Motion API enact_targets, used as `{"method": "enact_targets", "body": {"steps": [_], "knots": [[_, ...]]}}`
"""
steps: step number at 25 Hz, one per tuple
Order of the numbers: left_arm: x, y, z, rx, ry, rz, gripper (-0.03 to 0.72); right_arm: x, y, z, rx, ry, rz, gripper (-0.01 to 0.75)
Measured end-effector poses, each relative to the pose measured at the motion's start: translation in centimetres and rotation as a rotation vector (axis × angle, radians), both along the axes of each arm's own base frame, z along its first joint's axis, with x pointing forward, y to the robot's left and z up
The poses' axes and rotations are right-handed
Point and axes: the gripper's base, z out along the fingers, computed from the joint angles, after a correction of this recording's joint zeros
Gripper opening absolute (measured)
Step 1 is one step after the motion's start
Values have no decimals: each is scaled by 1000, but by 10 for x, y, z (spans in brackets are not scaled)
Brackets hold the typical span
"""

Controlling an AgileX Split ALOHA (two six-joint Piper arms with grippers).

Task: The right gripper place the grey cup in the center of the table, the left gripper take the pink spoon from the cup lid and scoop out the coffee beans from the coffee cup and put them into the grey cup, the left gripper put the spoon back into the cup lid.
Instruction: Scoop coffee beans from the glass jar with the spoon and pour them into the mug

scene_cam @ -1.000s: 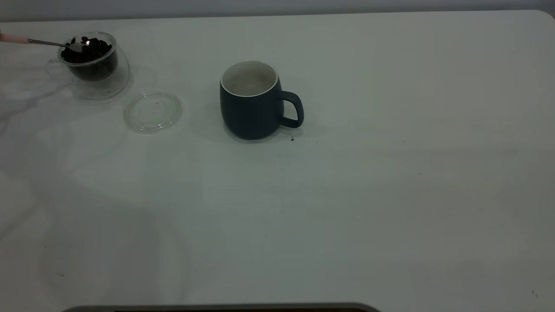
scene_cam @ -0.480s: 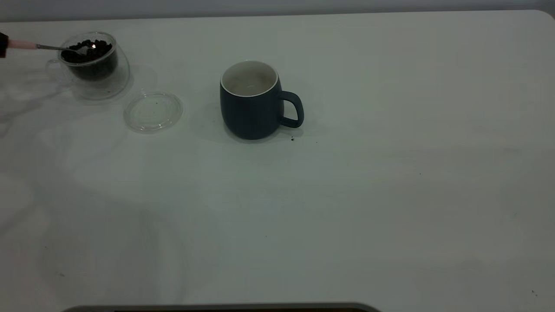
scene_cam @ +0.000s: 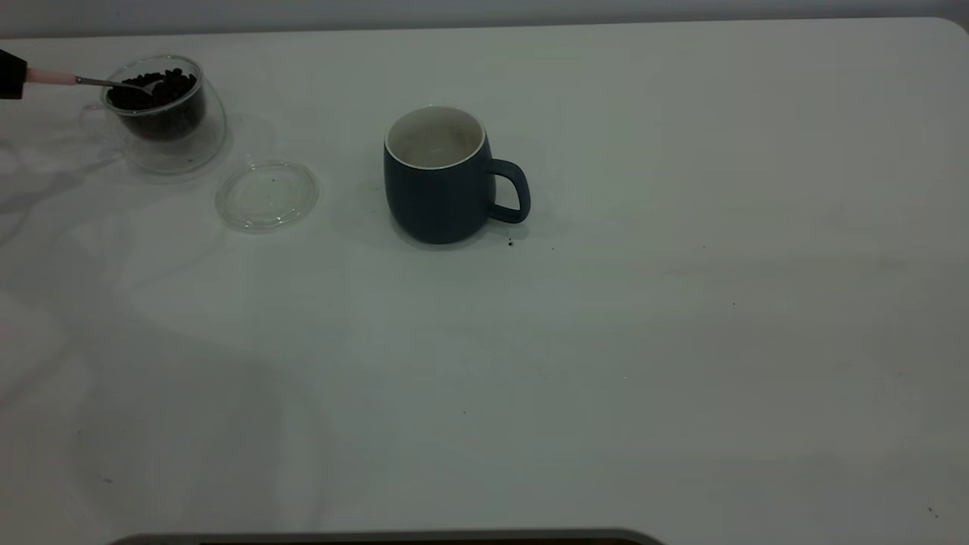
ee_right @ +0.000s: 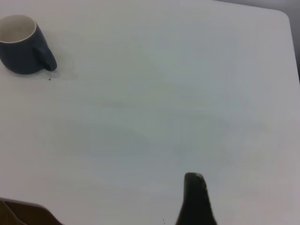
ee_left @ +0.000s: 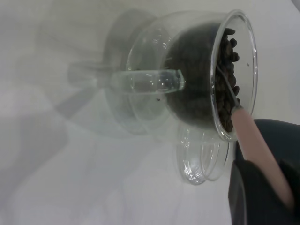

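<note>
The coffee cup [scene_cam: 163, 113], clear glass, stands at the far left with a heap of coffee beans [scene_cam: 159, 91] in it. My left gripper [scene_cam: 10, 74] is at the left edge, shut on the pink spoon [scene_cam: 53, 77] by its handle. The spoon's metal bowl is dipped among the beans. In the left wrist view the gripper [ee_left: 262, 187] holds the spoon handle [ee_left: 258, 150] at the cup's mouth [ee_left: 234, 75]. The cup lid [scene_cam: 266, 195] lies bare beside the glass cup. The grey cup [scene_cam: 439, 178] stands upright mid-table, handle to the right. One dark finger of my right gripper [ee_right: 194, 199] hangs over bare table.
The white table [scene_cam: 681, 303] has a few dark specks near the grey cup's base [scene_cam: 510, 242]. The grey cup also shows far off in the right wrist view [ee_right: 23, 44]. The table's rounded far corner [scene_cam: 950, 26] is at the upper right.
The left gripper has come a little further into view from the left edge. The spoon's bowl has gone further and lower into the beans. Cups and lid have not moved.
</note>
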Motion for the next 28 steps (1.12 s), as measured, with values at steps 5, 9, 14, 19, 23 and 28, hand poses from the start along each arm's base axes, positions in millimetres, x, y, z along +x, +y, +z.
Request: {"method": "enact_targets", "body": {"steps": [5, 9, 14, 19, 23, 28], "knots": [[0, 0, 0, -6, 12, 9, 136, 0, 0, 0, 0, 0, 0, 588], [0, 0, 0, -9, 18, 13, 136, 0, 0, 0, 0, 0, 0, 588], [0, 0, 0, -9, 19, 14, 136, 0, 0, 0, 0, 0, 0, 588], [0, 0, 0, -12, 24, 18, 136, 0, 0, 0, 0, 0, 0, 588], [0, 0, 0, -17, 35, 26, 136, 0, 0, 0, 0, 0, 0, 588], [0, 0, 0, -20, 39, 30, 136, 0, 0, 0, 0, 0, 0, 588]]}}
